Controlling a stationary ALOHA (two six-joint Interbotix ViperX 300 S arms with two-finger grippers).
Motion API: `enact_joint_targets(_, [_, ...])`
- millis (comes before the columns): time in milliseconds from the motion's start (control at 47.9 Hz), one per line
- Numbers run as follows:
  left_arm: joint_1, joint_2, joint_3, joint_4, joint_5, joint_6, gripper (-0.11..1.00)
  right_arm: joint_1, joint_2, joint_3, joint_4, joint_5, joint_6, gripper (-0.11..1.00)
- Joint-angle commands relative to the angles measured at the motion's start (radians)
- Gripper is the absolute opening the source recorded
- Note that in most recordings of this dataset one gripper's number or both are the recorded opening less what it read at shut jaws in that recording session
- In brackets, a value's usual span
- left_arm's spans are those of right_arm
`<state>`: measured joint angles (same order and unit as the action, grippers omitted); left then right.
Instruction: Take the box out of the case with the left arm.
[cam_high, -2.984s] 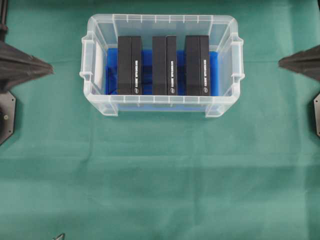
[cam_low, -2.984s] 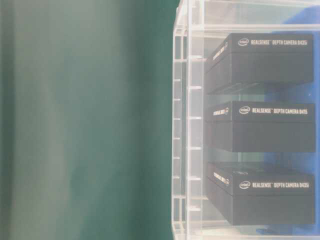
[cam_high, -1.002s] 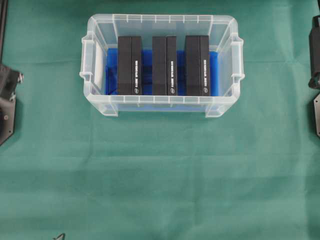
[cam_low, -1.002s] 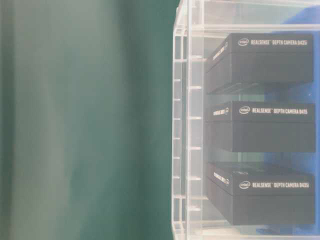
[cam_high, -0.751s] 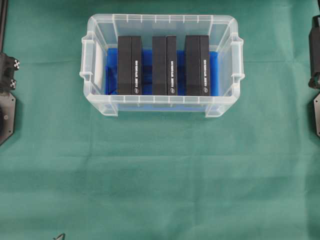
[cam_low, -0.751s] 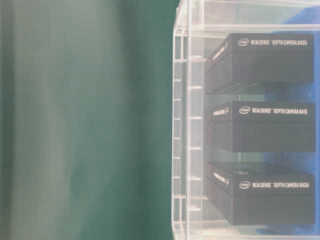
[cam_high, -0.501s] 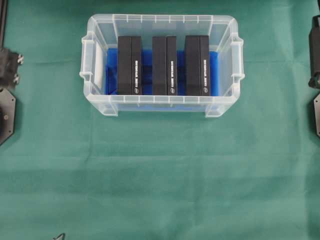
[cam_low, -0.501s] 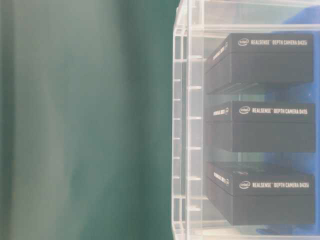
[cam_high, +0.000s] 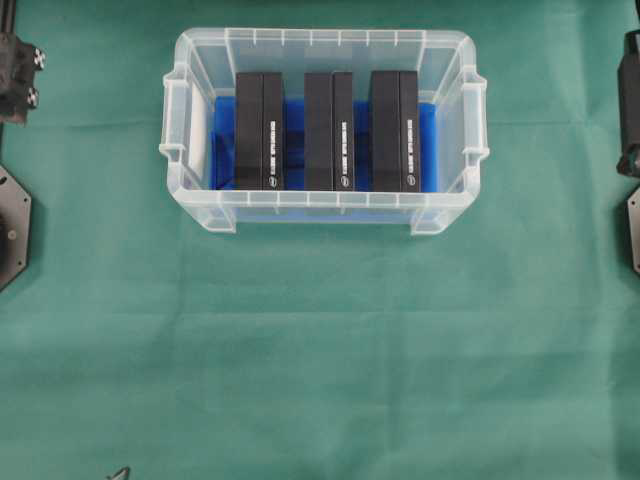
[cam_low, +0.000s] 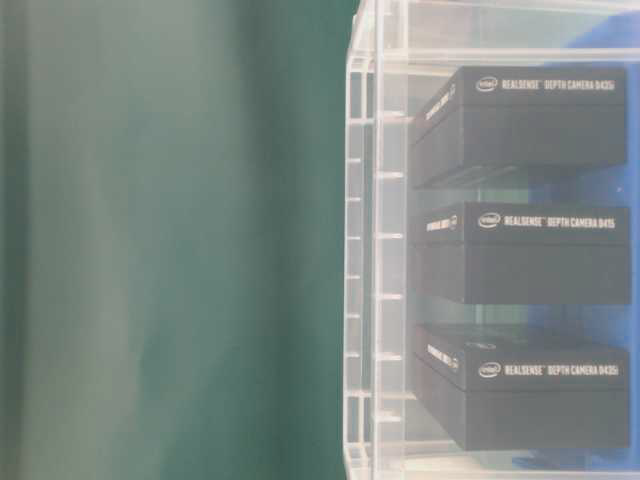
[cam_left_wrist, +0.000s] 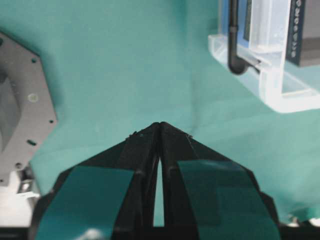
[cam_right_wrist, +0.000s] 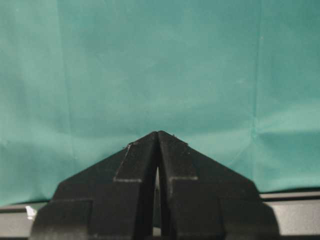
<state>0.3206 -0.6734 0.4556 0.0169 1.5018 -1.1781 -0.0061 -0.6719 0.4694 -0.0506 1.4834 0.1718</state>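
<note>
Left gripper (cam_left_wrist: 159, 125) is seen with its two black fingers pressed together at the tips, nothing between them, their flat faces covered with teal pads (cam_left_wrist: 87, 200). It is held above a green cloth (cam_high: 320, 350) that is faintly creased, beside a grey angular metal plate (cam_left_wrist: 20, 110). The right gripper (cam_right_wrist: 158, 134) is likewise closed on nothing over the same cloth.

The case (cam_high: 324, 205), a rectangular bin of clear ribbed plastic with rim handles, is set toward the far middle of the cloth, and a bright blue sheet (cam_high: 428, 145) is laid across its bottom. Three matte black boxes are stood side by side inside it: the left box (cam_high: 260, 130), the middle box (cam_high: 329, 130) and the right box (cam_high: 394, 130), each printed with small white lettering.

Compared with a second ago, the left arm (cam_high: 18, 65) is found farther up the left edge of the overhead view; the case and boxes are unmoved.
</note>
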Motion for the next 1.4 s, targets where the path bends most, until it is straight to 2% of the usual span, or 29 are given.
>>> enact_joint_targets(0, [0.005, 0.006, -0.023, -0.005, 0.009, 0.006, 0.02, -0.002, 0.000, -0.025, -0.005, 0.002, 0.002, 0.01])
enact_joint_targets(146, [0.005, 0.028, -0.020, -0.006, 0.011, 0.006, 0.03, -0.002, 0.000, -0.025, -0.014, 0.002, 0.002, 0.01])
enact_joint_targets(250, [0.005, 0.035, -0.020, -0.008, 0.008, 0.006, 0.11, -0.002, 0.000, -0.023, -0.018, 0.002, 0.002, 0.01])
enact_joint_targets(355, [0.005, 0.034, -0.018, -0.008, 0.005, -0.005, 0.32, 0.000, 0.000, -0.023, -0.018, 0.002, 0.002, 0.01])
enact_joint_targets(522, [0.005, 0.032, -0.011, -0.002, 0.005, -0.009, 0.83, -0.002, 0.000, -0.023, -0.018, 0.002, 0.002, 0.01])
enact_joint_targets(605, [0.005, 0.034, -0.011, -0.003, 0.005, -0.009, 0.96, -0.002, 0.000, -0.023, -0.020, 0.002, 0.002, 0.01])
enact_joint_targets(1127, [0.003, 0.057, -0.020, 0.000, 0.000, -0.005, 0.96, -0.002, 0.000, -0.023, -0.018, 0.002, 0.002, 0.01])
enact_joint_targets(1377, [-0.023, 0.164, -0.095, 0.000, -0.046, -0.009, 0.96, -0.002, 0.000, -0.023, -0.020, 0.002, 0.002, 0.01])
